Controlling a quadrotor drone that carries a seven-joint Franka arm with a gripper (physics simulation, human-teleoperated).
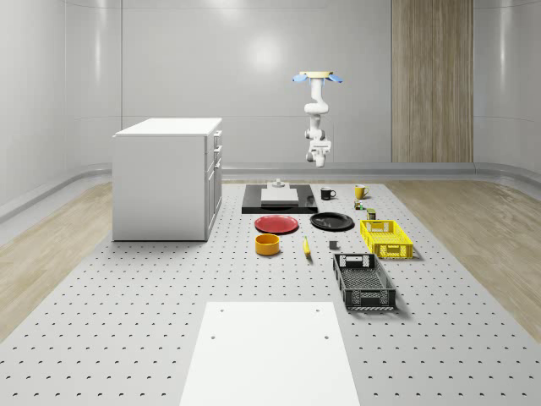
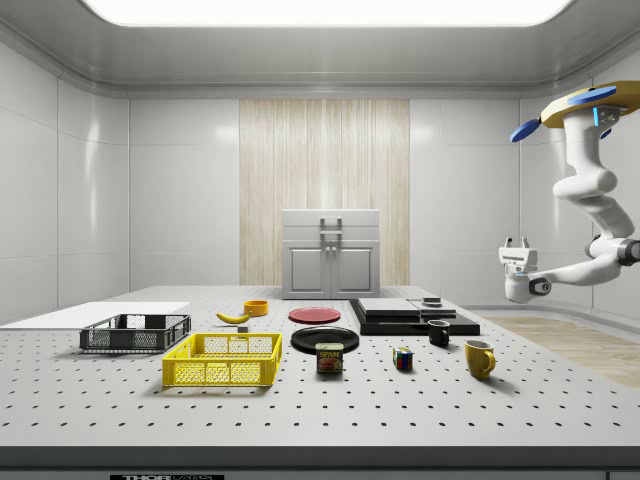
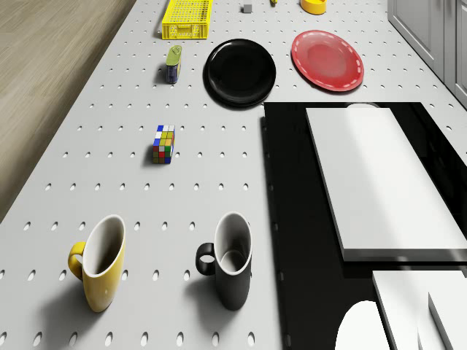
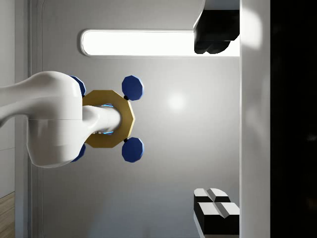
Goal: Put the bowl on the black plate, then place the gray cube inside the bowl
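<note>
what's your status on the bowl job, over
Drone hovering high past the table's far end, gripper pointing upward, holding nothing. Orange bowl untouched beside the red plate; black plate bare. Nothing in the way.

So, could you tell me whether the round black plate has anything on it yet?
Empty: the round black plate shows a bare glossy face.

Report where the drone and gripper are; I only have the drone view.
Observer: The drone hovers high over the table, at its end by the yellow mug.
Operator: Give me the gripper.
Observer: The gripper hangs lower than the drone, open, with its fingers pointing up at the ceiling.
Operator: Name what lies past the yellow crate.
Observer: A black crate sits just beyond the yellow crate, toward the whole-scene view's bottom.
</note>
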